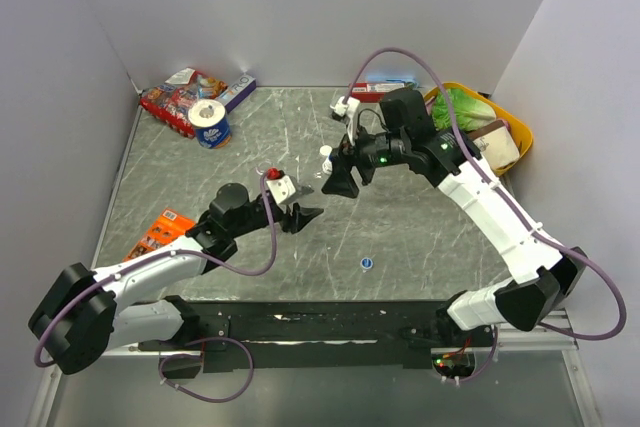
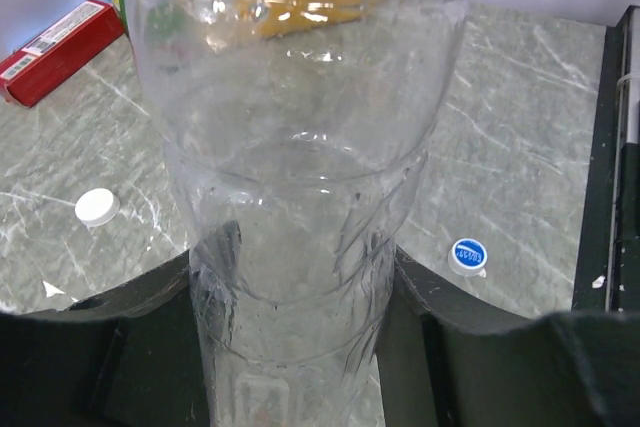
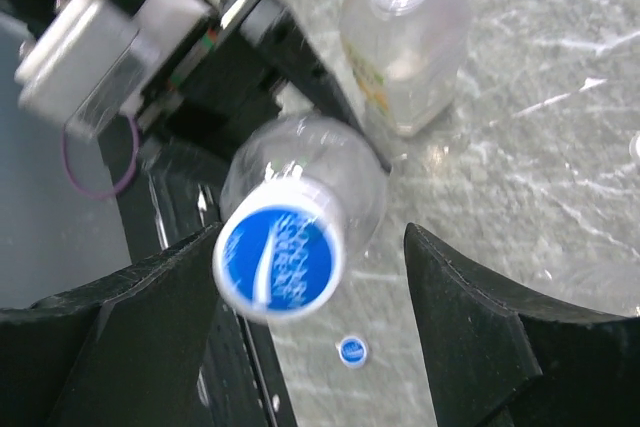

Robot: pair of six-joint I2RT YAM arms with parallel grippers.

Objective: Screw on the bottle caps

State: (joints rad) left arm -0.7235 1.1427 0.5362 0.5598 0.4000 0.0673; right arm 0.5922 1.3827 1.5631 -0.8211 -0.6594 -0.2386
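My left gripper (image 1: 305, 214) is shut on a clear bottle (image 2: 290, 247), which fills the left wrist view between the dark jaws. A blue cap with a white rim (image 3: 280, 257) sits on that bottle's mouth. My right gripper (image 3: 310, 237) is open around the cap, which is close to the left finger (image 3: 150, 317) and well apart from the other. Beyond it stands an uncapped bottle with a yellow label (image 3: 405, 42). A loose blue cap (image 1: 367, 263) lies on the table, and a white cap (image 2: 97, 207) lies to the left. From above, the right gripper (image 1: 340, 182) faces the left one.
A yellow basket with greens (image 1: 505, 127) sits at the back right. Snack packs (image 1: 180, 102) and a blue-and-white tape roll (image 1: 211, 124) are at the back left. An orange packet (image 1: 160, 232) lies by my left arm, and a red box (image 2: 60, 52) further back.
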